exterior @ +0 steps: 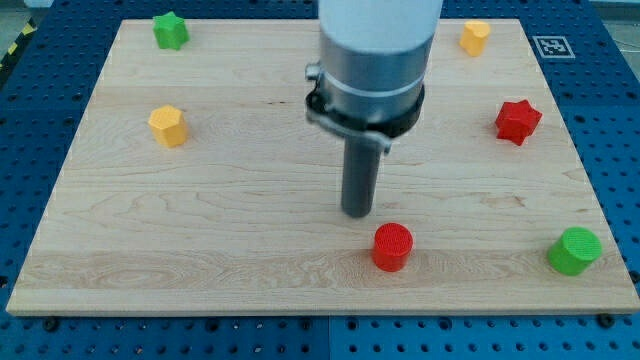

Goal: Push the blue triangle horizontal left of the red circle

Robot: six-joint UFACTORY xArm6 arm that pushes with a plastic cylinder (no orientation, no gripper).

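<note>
The red circle (392, 246) lies on the wooden board (230, 230) near the view's bottom, right of centre. My tip (357, 212) rests on the board just up and to the left of the red circle, a small gap apart. No blue triangle shows anywhere; the arm's wide grey body covers the top middle of the board.
A green star (171, 30) sits at the top left and a yellow hexagon (168, 126) at the left. A yellow block (475, 37) sits at the top right, a red star (518, 121) at the right and a green circle (575, 250) at the bottom right.
</note>
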